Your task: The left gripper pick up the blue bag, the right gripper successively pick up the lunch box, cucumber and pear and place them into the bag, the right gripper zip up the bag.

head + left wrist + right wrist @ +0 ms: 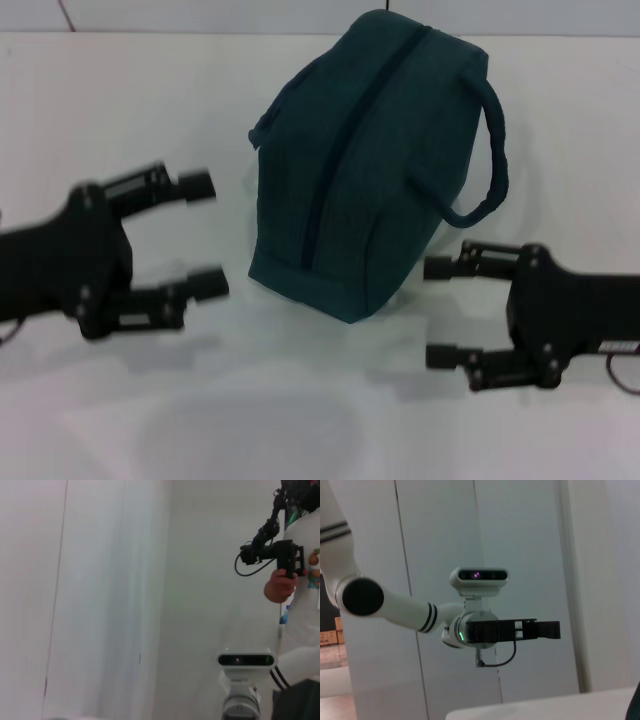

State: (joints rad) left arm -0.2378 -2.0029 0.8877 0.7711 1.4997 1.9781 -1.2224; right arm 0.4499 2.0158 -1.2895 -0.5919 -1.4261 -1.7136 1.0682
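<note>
The blue bag [365, 170] stands on the white table [300, 420] in the middle of the head view. Its zip line runs along the top and looks closed. One handle loops out on its right side. My left gripper [205, 235] is open and empty, left of the bag and apart from it. My right gripper [438, 311] is open and empty, just right of the bag's front corner. The right wrist view shows the left gripper [547, 630] from the side. The lunch box, cucumber and pear are not in view.
The left wrist view shows the right arm's wrist camera [245, 660] and a person [300, 610] holding a hand-held device [280, 555] beside a white wall. The right wrist view shows the table's edge [540, 707] low in the picture.
</note>
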